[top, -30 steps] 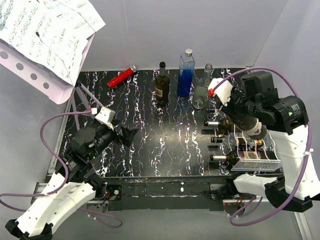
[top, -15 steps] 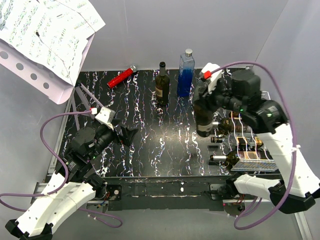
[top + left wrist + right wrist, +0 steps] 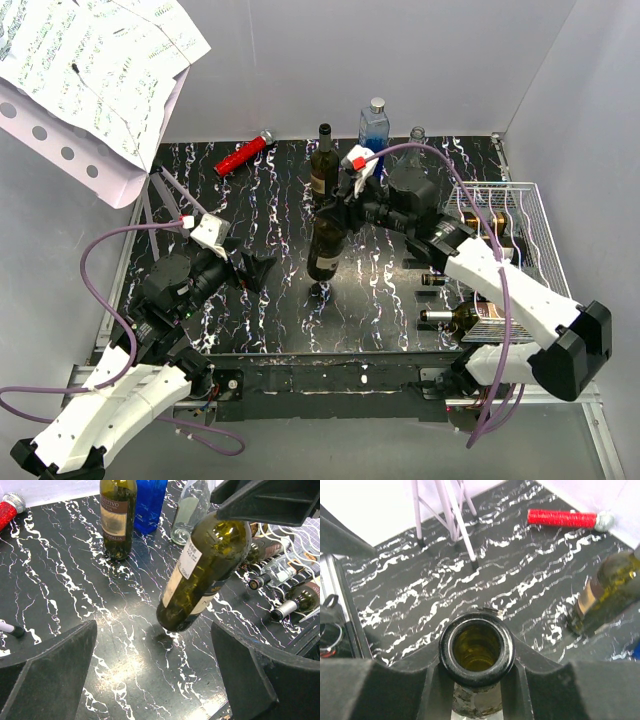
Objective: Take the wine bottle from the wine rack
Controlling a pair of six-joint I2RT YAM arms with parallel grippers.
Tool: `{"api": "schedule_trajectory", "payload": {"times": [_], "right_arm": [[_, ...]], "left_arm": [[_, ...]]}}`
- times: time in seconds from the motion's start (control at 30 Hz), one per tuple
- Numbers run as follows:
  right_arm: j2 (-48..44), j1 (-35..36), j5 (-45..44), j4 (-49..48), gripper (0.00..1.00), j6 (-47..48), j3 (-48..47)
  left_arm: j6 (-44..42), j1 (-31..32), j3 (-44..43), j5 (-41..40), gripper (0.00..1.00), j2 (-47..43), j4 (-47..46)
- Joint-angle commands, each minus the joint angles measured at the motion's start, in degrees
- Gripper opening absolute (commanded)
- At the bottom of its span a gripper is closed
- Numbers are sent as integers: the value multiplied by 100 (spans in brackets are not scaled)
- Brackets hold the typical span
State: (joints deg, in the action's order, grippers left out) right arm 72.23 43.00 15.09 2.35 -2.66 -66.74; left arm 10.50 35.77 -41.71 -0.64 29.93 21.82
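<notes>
Green glass wine bottle (image 3: 325, 248) is gripped at its neck by right end effector (image 3: 338, 205), off the white wire-grid rack (image 3: 500, 186); upright set-down on black marbled bench (image 3: 270, 300) is needed.

The right arm (image 3: 500, 285) stretches long and leftward from its base, out over the middle of the tabletop (image 3: 270, 320). The right tool (image 3: 338, 205) is held nearly level, clamped on the neck of the tilted wine bottle (image 3: 323, 252). The left arm (image 3: 150, 320) sits folded low at the near left, with the left tool (image 3: 258, 268) spread wide and gripping nothing.
</notes>
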Motion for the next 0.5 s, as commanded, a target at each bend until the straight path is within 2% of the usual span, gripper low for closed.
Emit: {"api": "schedule_trajectory", "payload": {"times": [0.0, 0.17, 0.47], "right_arm": [[45, 199, 186, -1940, 1, -166, -41], [344, 410, 337, -1992, 1, 590, 126], [731, 806, 161, -1818, 2, 1223, 249]], "left_arm": [[-39, 27, 5, -32, 98, 12, -55], [-39, 27, 14, -24, 98, 39, -55], [-31, 27, 14, 12, 98, 127, -64]]}}
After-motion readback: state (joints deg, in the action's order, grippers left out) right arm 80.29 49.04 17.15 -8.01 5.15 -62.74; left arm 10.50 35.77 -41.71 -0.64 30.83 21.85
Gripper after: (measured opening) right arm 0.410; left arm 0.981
